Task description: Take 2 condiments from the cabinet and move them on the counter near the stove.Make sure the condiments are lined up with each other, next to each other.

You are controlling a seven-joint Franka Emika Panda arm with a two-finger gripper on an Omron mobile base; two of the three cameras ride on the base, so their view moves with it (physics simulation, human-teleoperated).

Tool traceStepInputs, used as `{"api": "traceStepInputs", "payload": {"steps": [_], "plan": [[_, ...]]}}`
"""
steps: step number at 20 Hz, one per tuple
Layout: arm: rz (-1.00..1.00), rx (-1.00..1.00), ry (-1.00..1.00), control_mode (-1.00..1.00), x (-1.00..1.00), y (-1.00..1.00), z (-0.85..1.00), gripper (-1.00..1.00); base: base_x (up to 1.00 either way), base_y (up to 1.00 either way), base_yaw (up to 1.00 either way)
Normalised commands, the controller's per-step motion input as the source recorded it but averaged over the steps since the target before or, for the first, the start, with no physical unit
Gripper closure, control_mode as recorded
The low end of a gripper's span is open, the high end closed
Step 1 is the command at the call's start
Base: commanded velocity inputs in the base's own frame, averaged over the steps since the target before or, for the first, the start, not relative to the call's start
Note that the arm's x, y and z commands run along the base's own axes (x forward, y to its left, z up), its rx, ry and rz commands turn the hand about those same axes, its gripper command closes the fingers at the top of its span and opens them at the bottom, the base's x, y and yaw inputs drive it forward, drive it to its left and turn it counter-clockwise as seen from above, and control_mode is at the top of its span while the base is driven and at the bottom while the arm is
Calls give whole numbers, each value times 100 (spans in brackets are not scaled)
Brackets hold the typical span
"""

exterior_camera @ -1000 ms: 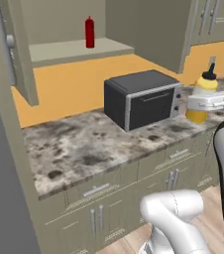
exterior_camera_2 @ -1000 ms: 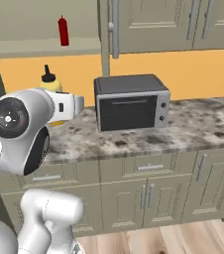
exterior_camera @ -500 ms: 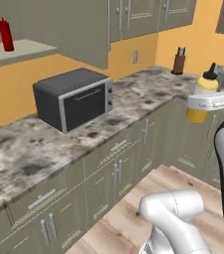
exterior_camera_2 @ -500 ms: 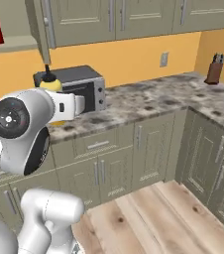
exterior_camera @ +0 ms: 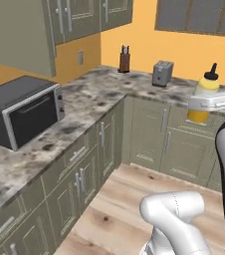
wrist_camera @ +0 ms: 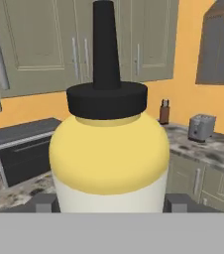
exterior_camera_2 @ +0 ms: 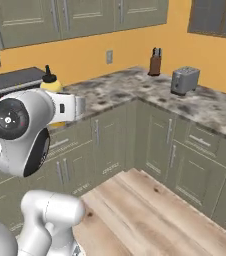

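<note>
One yellow bottle (exterior_camera: pixel 205 97) with a pale band and a black pointed cap sits upright in the gripper (exterior_camera: pixel 207 103), whose jaws are closed on its body, carried in the air above the wooden floor (exterior_camera: pixel 134 199) in front of the base cabinets (exterior_camera: pixel 159 137). From the right base camera the same bottle (exterior_camera_2: pixel 51 86) peeks out behind the arm's big white joint, with the gripper (exterior_camera_2: pixel 67 107) clamped around it. The hand camera looks straight at the bottle (wrist_camera: pixel 109 154), its cap standing tall, and the two finger pads (wrist_camera: pixel 44 203) press against its lower sides. Mottled grey counter (exterior_camera: pixel 89 102) runs along the wall and turns the corner. On it stand a black microwave (exterior_camera: pixel 22 114) at the left, a knife block (exterior_camera: pixel 124 60) in the corner, and a toaster (exterior_camera: pixel 162 73) just beyond it. Closed wall cabinets (exterior_camera: pixel 79 20) hang above the counter.
</note>
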Motion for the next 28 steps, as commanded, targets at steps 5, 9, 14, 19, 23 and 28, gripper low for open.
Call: {"api": "traceStepInputs", "payload": {"steps": [5, 9, 14, 19, 23, 28], "plan": [[0, 0, 0, 100, 0, 0, 0, 100, -42, -18, -47], [0, 0, 0, 100, 0, 0, 0, 100, -51, -18, -46], [0, 0, 0, 100, 0, 0, 0, 100, -59, -17, -44], [0, 0, 0, 100, 0, 0, 0, 100, -57, -13, -43], [0, 0, 0, 100, 0, 0, 0, 100, -50, -8, -44], [0, 0, 0, 100, 0, 0, 0, 100, -18, -2, -37]]}}
